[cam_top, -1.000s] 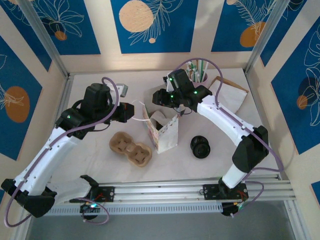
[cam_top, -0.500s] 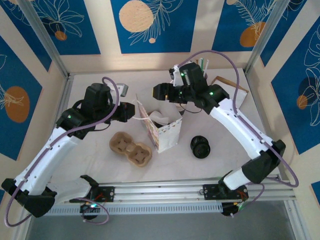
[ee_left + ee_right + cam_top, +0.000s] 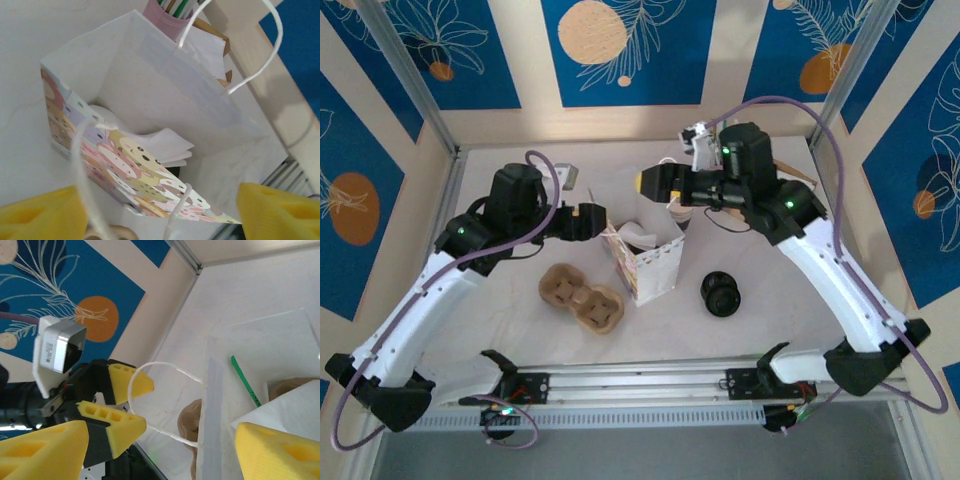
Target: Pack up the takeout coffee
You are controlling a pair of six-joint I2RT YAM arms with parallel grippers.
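Blue leaf-printed panels wall in a white tabletop, and near its middle stands a cartoon-printed paper bag with its mouth open. At the bag's left rim hangs the left gripper, yellow fingers spread wide. One white string handle loops loosely between them and neither finger pinches it. Above the far rim hovers the right gripper, likewise spread and holding nothing.

Inside the bag lie folded white napkins and a thin green stick, likely a straw. A dark patch under the napkins may be the lid of the takeout coffee (I cannot tell for sure). On that reading one cup is already in the bag, but another still stands outside, behind its right side.

Outside the bag, a brown pulp cup carrier sits toward the near edge, just left of it, and a short stack of black lids lies to its right. Whether the carrier belongs inside is unclear.
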